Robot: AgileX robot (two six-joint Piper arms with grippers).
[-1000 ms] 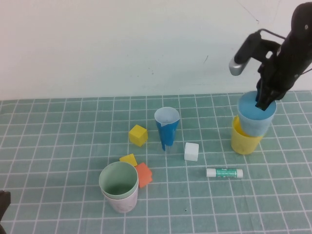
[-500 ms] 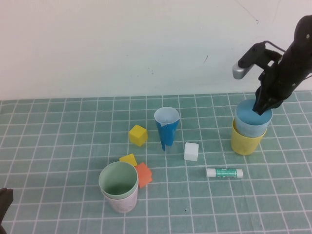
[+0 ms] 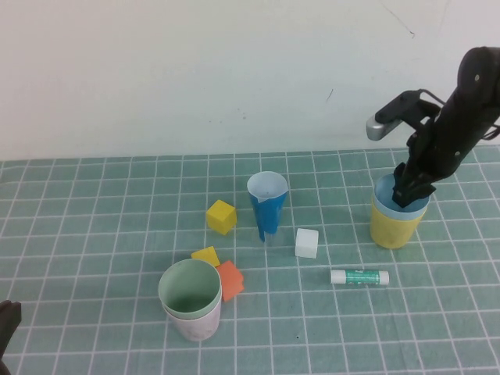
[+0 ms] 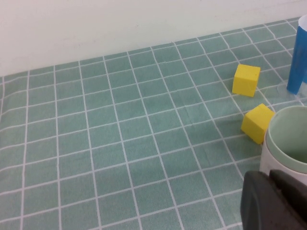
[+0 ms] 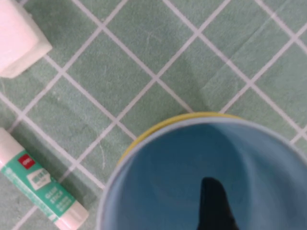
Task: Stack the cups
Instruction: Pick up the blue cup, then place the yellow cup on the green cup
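At the right, the light blue cup [image 3: 388, 205] sits nested deep in the yellow cup [image 3: 391, 228]. My right gripper [image 3: 408, 191] reaches down into the blue cup's mouth from above. The right wrist view looks straight into the blue cup [image 5: 168, 182], and the yellow rim [image 5: 163, 125] shows just outside it. At the front left, the pale green cup [image 3: 190, 287] sits inside the pink cup [image 3: 194, 328]. My left gripper [image 4: 268, 191] is shut and empty, high above the table's front left corner, well to the left of the green cup [image 4: 288, 139].
A narrow dark blue cone cup [image 3: 267, 205] stands mid-table. A yellow block [image 3: 221, 216], a second yellow block [image 3: 206, 255], an orange block [image 3: 230, 280] and a white block [image 3: 307, 243] lie around it. A glue stick [image 3: 359, 276] lies in front of the yellow cup.
The right gripper has come down and slightly left. The light blue cup has sunk from high in the yellow cup to fully nested. The left arm has not moved.
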